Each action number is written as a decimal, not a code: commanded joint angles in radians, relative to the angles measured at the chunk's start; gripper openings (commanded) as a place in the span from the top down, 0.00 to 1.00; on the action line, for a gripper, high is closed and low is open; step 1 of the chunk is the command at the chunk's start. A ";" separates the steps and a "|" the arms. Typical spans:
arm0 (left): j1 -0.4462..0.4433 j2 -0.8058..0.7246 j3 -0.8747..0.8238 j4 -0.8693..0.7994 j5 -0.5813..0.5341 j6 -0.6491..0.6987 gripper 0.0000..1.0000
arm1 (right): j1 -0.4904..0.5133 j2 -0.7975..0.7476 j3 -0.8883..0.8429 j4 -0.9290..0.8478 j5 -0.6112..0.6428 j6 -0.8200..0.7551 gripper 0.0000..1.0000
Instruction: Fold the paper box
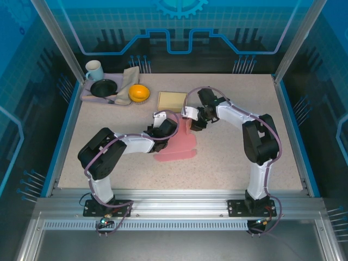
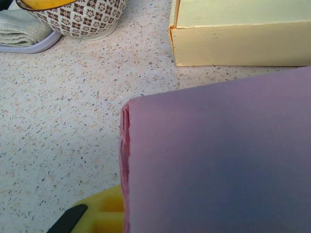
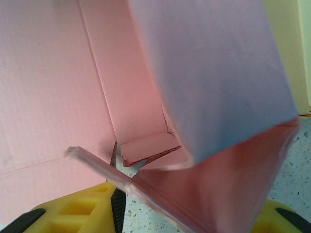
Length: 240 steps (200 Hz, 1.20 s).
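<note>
Pink cardboard is right up against both wrist lenses, that's the paper box (image 1: 176, 148), sitting roughly mid-table (image 1: 109, 141) in the overhead view, partly flat with one wall stood up at its 12 o'clock end

Left hand (image 1: 171, 129) comes in at the box's 11 o'clock. It's pressed nearly together, and from its wrist cam it looks like it's pinching that raised wall: a doubled edge of the pink panel (image 2: 218, 155) stands just past a yellow finger (image 2: 104, 213) at 7 o'clock in the shot

Right hand (image 1: 193, 124) is at the box's 1 o'clock. Its yellow fingers (image 3: 82, 213) are spread, one low at 7 o'clock and one low at 5 o'clock. A folded pink wall (image 3: 218, 194) runs diagonally between them, and you can see the inside corner of the box (image 3: 48, 73) beyond. Can't tell if the pads actually press on it

Other stuff: a cream box (image 1: 172, 100) just past the pink one at 12 o'clock. An orange-lined patterned bowl (image 1: 138, 93) is at 10 o'clock. Beside it is a tray (image 1: 85, 97) with a cloth (image 1: 129, 81), a black dish (image 1: 103, 87) and a pale mug (image 1: 94, 69)
</note>
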 commanded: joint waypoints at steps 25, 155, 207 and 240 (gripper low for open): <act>-0.010 -0.006 -0.006 -0.086 0.038 -0.008 0.87 | 0.012 -0.029 0.017 0.032 0.021 0.217 0.57; -0.011 -0.016 0.024 -0.117 0.046 -0.024 0.87 | 0.068 -0.013 0.029 0.047 0.097 0.571 0.59; -0.012 -0.026 0.034 -0.131 0.052 -0.029 0.87 | 0.094 -0.021 -0.018 0.168 0.152 0.670 0.59; -0.014 -0.033 0.034 -0.141 0.065 -0.039 0.87 | 0.124 -0.019 -0.090 0.321 0.244 0.720 0.59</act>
